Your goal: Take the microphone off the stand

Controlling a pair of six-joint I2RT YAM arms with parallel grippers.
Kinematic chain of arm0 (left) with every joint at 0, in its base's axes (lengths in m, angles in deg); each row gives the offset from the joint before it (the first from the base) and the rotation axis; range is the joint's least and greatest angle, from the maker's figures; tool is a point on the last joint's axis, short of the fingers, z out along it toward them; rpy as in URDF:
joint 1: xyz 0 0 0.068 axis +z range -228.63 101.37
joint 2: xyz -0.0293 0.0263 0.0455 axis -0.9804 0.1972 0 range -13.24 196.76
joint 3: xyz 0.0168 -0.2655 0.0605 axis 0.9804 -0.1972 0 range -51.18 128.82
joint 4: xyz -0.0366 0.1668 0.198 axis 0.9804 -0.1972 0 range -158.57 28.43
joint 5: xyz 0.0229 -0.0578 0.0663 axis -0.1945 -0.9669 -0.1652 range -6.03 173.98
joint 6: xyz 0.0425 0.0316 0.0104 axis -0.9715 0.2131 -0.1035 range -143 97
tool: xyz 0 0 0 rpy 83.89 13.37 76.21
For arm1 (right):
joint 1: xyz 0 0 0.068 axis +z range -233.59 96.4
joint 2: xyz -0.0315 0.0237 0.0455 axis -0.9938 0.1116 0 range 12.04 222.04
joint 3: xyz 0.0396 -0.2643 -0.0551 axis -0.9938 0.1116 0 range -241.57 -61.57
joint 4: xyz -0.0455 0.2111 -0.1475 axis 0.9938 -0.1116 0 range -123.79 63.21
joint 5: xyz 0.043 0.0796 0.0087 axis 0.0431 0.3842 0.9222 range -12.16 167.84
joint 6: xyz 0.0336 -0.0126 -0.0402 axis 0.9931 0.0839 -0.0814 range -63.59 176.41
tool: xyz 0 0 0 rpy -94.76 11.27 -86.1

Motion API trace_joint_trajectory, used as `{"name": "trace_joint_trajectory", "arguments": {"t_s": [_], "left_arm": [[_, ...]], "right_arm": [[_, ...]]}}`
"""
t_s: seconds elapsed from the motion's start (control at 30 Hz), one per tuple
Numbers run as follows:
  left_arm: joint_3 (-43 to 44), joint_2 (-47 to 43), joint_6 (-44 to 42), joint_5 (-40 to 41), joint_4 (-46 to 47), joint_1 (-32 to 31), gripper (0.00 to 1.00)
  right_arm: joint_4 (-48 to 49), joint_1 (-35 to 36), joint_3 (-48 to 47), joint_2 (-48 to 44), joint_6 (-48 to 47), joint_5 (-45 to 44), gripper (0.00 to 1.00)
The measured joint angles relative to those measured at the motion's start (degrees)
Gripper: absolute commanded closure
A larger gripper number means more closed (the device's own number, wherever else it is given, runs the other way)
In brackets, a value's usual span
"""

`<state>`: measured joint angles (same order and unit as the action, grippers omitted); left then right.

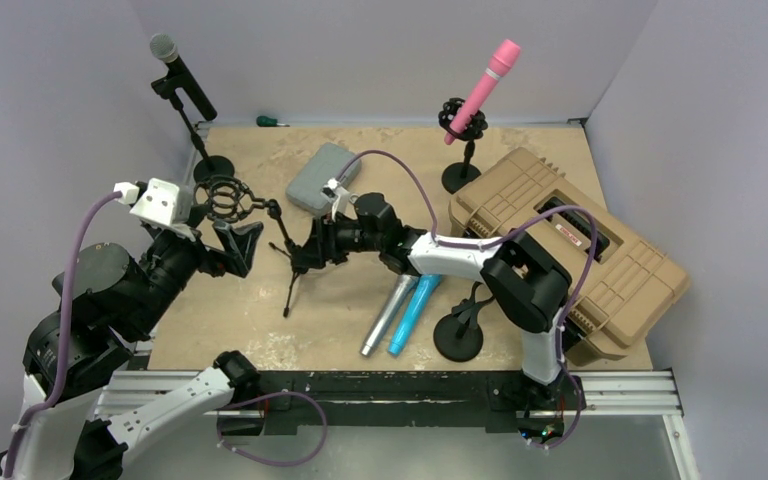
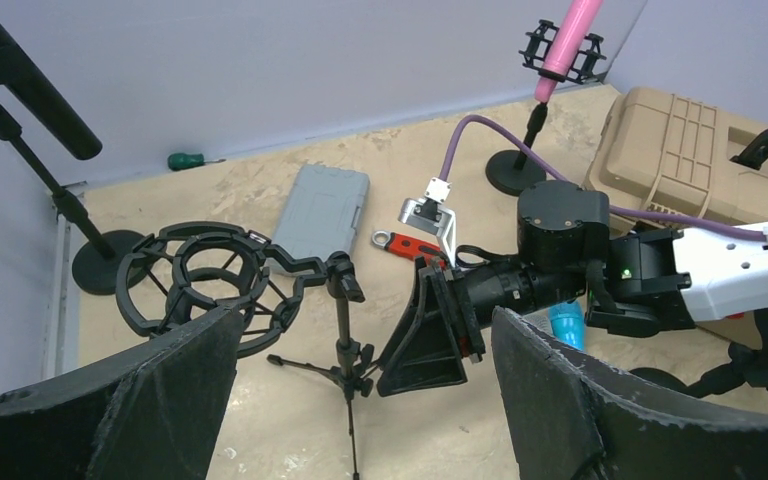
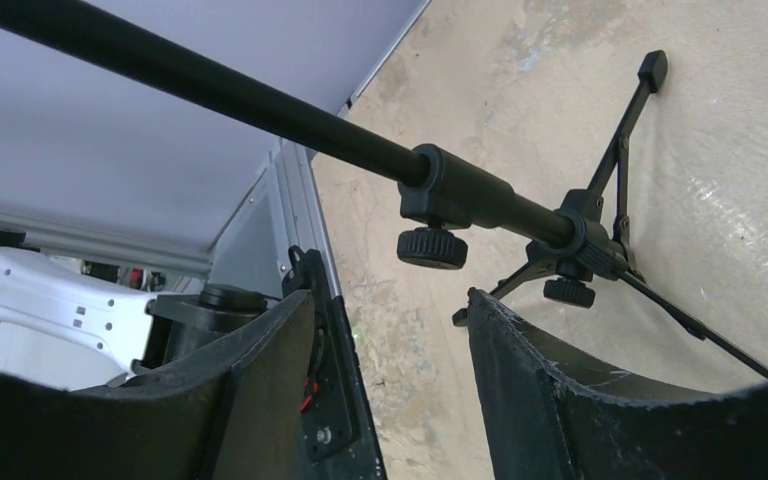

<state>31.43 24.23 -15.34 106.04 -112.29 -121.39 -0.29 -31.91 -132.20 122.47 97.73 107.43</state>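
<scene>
- At three o'clock on the plywood table, a big tan ribbed plastic case lies angled, leaving the middle free for work.
- The left gripper, at nine o'clock, has its jaws spread wide and holds nothing, just beside the black ring-shaped shock mount, probably ready to steady it.
- The right gripper, mid-table, has its fingers apart near the black tripod stand, pinching nothing.
- That mount is empty.
- Still mounted: a black microphone with grey mesh head at eleven o'clock and a slim pink microphone at one. I cannot tell which is the target.
- A silver microphone and a blue microphone lie together at six o'clock.
</scene>
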Motion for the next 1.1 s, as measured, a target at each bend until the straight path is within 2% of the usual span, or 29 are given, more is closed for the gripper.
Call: {"name": "trace_joint_trajectory", "arguments": {"t_s": [0.57,0.67,0.93,1.1], "left_arm": [[0.0,0.0,0.3,-0.7,0.0,0.0,0.08],[0.0,0.0,0.3,-0.7,0.0,0.0,0.08],[0.0,0.1,0.3,-0.7,0.0,0.0,0.08],[0.0,0.2,0.3,-0.7,0.0,0.0,0.08]], "right_arm": [[-0.4,-0.8,-4.9,4.0,0.3,-0.1,0.54],[-0.5,-0.8,-5.5,4.3,0.0,-0.1,0.63],[-3.3,-0.8,-6.6,4.5,-2.9,-2.3,1.0],[-7.8,0.4,-9.4,4.4,-8.7,-8.0,1.0]]}}
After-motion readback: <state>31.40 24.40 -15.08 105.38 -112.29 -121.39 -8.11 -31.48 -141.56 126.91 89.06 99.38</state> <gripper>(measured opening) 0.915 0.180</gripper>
